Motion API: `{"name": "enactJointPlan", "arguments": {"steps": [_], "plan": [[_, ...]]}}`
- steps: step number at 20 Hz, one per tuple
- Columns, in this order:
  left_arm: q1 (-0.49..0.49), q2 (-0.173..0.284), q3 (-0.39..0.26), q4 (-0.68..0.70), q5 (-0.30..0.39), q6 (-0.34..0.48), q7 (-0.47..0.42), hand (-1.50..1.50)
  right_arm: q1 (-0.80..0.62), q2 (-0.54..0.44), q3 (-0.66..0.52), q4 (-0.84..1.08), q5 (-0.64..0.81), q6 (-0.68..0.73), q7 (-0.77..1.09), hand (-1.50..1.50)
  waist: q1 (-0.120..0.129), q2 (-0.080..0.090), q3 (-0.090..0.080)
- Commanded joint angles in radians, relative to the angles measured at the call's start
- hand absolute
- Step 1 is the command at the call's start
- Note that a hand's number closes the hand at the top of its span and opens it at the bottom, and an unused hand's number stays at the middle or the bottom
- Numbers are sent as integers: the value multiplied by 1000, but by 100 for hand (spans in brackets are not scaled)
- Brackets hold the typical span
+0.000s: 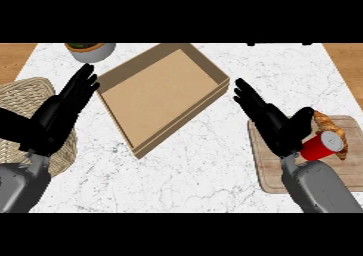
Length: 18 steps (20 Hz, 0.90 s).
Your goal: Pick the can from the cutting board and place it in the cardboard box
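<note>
White marble counter (206, 165) carries everything, and nothing of the task is judged done. Fingers (250, 100) of the right hand (276, 127) are extended, grasping nothing; the can (322, 146) stands beside the thumb on the cutting board (346, 175) at four o'clock. Lifting and carrying to the cardboard box (158, 95) at twelve o'clock remain, while the left hand (58, 115) rests open at nine o'clock.

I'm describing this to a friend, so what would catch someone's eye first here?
Probably the red can standing on the cutting board at the right, beside a croissant, with the open right hand next to it. Next, the big empty cardboard box in the middle of the marble counter.
</note>
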State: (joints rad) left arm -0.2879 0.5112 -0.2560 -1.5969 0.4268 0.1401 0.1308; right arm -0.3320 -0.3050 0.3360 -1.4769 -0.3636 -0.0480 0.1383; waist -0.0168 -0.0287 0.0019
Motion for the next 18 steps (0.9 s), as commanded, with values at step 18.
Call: {"name": "enactJointPlan", "arguments": {"steps": [18], "plan": [[239, 105, -16, 114, -239, 141, -77, 0, 770, 7, -561, -79, 450, -777, -877, -150, -117, 16, -1]]}}
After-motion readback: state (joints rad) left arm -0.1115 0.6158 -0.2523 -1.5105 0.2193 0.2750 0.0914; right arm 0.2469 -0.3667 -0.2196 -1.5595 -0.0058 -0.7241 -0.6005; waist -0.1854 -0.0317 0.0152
